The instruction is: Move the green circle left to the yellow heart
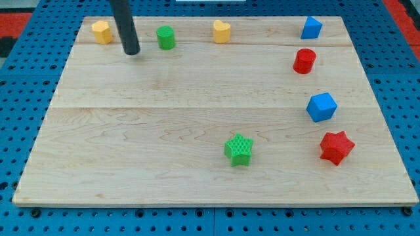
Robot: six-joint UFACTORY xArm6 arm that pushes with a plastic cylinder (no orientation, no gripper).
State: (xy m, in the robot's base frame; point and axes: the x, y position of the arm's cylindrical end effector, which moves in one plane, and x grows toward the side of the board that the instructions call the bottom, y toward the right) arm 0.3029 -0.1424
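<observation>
The green circle (165,37) is a short green cylinder near the board's top edge, left of centre. The yellow heart (222,31) lies to its right along the same top edge, about 85 pixels away. My tip (132,52) is the lower end of the dark rod; it rests on the board just left of the green circle and slightly below it, with a small gap between them.
A yellow hexagon (101,31) sits at the top left corner. A blue block (311,27) and a red cylinder (304,61) are at the top right. A blue block (321,107), a red star (336,147) and a green star (239,149) lie lower on the wooden board (131,144).
</observation>
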